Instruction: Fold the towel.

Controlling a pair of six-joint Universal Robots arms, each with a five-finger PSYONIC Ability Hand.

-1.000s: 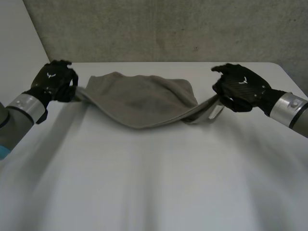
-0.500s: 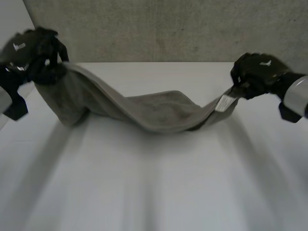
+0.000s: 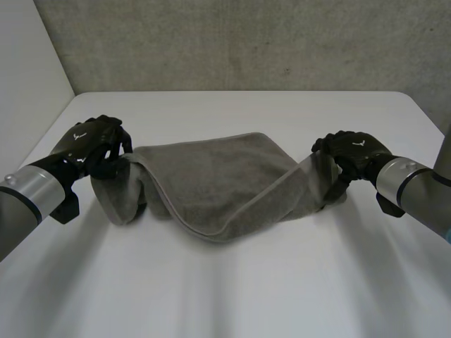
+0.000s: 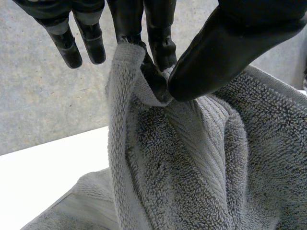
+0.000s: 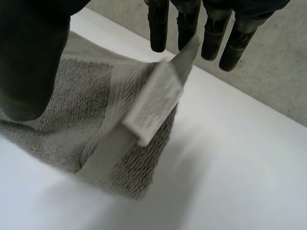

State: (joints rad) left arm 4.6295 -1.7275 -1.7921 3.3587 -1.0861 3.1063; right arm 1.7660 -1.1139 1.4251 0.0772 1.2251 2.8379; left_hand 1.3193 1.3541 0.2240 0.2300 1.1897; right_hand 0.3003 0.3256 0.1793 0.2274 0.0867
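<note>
1. The grey, fluffy towel (image 3: 211, 183) lies doubled over in the middle of the white tabletop (image 3: 232, 296). Its ends are lifted and its middle sags down.
2. The left hand (image 3: 95, 144) is at the towel's left end. It pinches a corner between thumb and fingers.
3. The right hand (image 3: 352, 151) grips the right end, where a white label (image 5: 156, 100) hangs just below its fingers.
</note>
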